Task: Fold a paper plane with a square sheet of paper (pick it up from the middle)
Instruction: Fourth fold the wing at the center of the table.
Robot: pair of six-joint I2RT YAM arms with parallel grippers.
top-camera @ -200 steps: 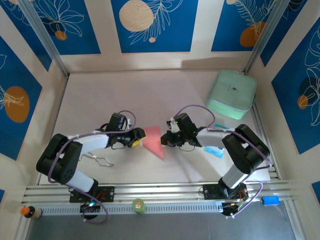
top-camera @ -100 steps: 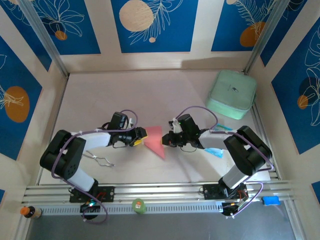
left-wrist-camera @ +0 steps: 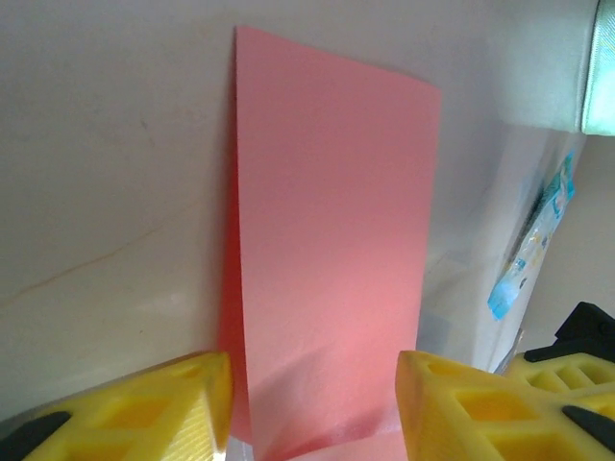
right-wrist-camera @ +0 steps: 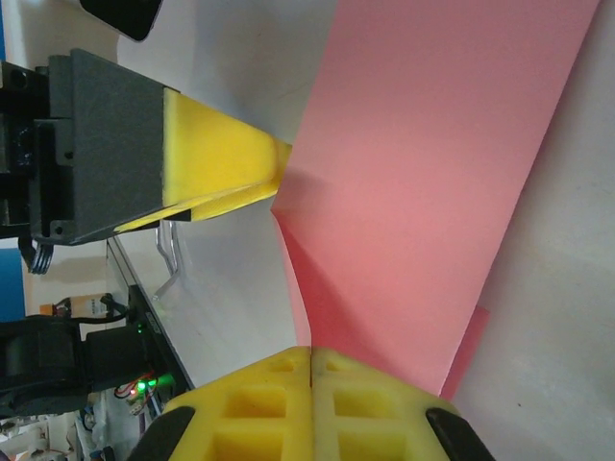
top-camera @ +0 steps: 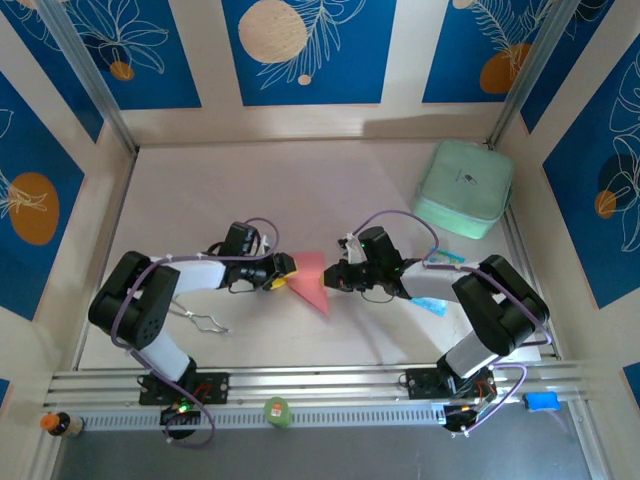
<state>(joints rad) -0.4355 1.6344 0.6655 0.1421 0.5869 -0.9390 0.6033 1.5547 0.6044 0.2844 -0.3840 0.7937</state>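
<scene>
The pink-red sheet of paper (top-camera: 311, 279) lies mid-table, folded into a long wedge whose tip points toward the near right. In the left wrist view the sheet of paper (left-wrist-camera: 332, 250) runs up as a long strip. My left gripper (top-camera: 286, 270) is at its left edge, and in its own view the left gripper (left-wrist-camera: 312, 403) stands open with a yellow finger on each side of the strip. My right gripper (top-camera: 334, 279) is at the right edge. In the right wrist view the right gripper (right-wrist-camera: 312, 360) is shut, the lifted paper (right-wrist-camera: 432, 182) running into the seam between its pads.
A mint-green case (top-camera: 463, 188) sits at the back right. A blue-and-white packet (top-camera: 428, 303) lies beside the right arm, and the packet (left-wrist-camera: 533, 250) shows past the paper. A bent wire clip (top-camera: 200, 320) lies near the left arm. Walls close the table on three sides.
My left gripper has slid right up to the paper's edge and its jaws have narrowed. The right gripper stays shut at the paper's right edge.
</scene>
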